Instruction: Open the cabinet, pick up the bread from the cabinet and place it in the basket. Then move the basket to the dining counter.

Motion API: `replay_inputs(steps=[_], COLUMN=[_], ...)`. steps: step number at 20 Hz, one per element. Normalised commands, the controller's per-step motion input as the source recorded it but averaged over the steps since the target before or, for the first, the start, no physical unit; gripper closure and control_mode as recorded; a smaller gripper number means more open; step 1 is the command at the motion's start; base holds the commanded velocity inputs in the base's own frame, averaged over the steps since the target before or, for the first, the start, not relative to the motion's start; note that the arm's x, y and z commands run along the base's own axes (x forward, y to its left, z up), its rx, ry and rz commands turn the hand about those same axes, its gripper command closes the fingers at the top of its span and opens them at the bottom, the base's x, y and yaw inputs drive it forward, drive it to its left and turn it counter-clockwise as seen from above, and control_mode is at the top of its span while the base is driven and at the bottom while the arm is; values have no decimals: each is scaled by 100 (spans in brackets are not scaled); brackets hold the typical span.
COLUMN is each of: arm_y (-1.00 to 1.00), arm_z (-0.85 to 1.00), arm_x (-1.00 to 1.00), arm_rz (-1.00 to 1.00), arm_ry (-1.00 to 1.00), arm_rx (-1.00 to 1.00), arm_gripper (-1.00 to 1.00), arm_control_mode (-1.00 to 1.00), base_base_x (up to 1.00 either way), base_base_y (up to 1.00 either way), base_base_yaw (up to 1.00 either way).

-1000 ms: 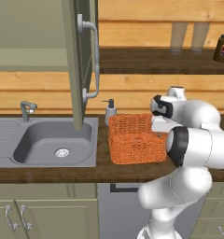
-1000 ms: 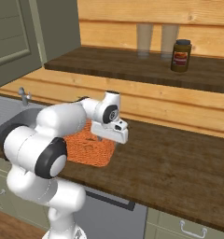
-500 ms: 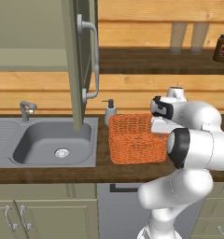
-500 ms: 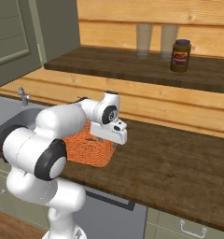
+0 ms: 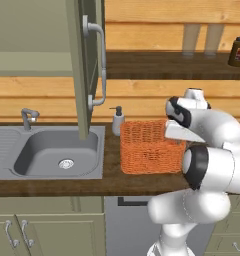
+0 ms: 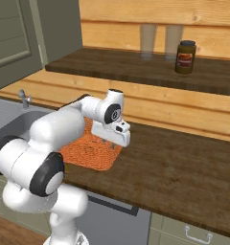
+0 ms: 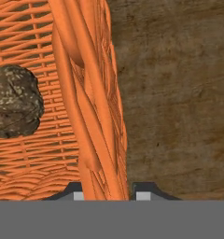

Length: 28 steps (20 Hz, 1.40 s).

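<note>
Sink [image 5: 59, 152] set in dark worktop at left, faucet [image 5: 27, 117] behind it. Cabinet [image 5: 84, 65] door swung open above sink, edge-on, long silver bar handle [image 5: 99, 67] seen. Soap dispenser [image 5: 118, 121] placed just left of basket [image 5: 147, 147]. Bread [image 7: 13, 102] seen lying inside basket, on woven floor. Gripper [image 7: 105, 196] lowered over basket's right wall; wall straddled by 2 fingertips [image 7: 144, 192], narrow gap, rim pinched between them. Jar [image 5: 238, 51] and 2 glasses [image 6: 157, 40] stood on raised wooden ledge at right.
</note>
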Motion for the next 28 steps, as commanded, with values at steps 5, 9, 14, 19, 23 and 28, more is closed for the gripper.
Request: replay_inputs(steps=[5,9,14,19,23,28], arm_y=[-2,0,0,0,-1,0], arm_z=[82,72,61,24,0,0], arm_x=[-95,-92,-56,-18,-3,-3], arm_rz=[-39,-34,-16,-7,-1,0], arm_ry=[-28,-33,-3,6,0,0], arm_rx=[16,14,-10,-12,0,0], arm_gripper=[100,100,100,100,100,100], arm_control_mode=[-100,-100,-100,-100,-100,100], base_base_x=[0,0,0,0,0,-5], base_base_y=[0,0,0,0,0,-2], base_base_yaw=[0,0,0,0,0,0])
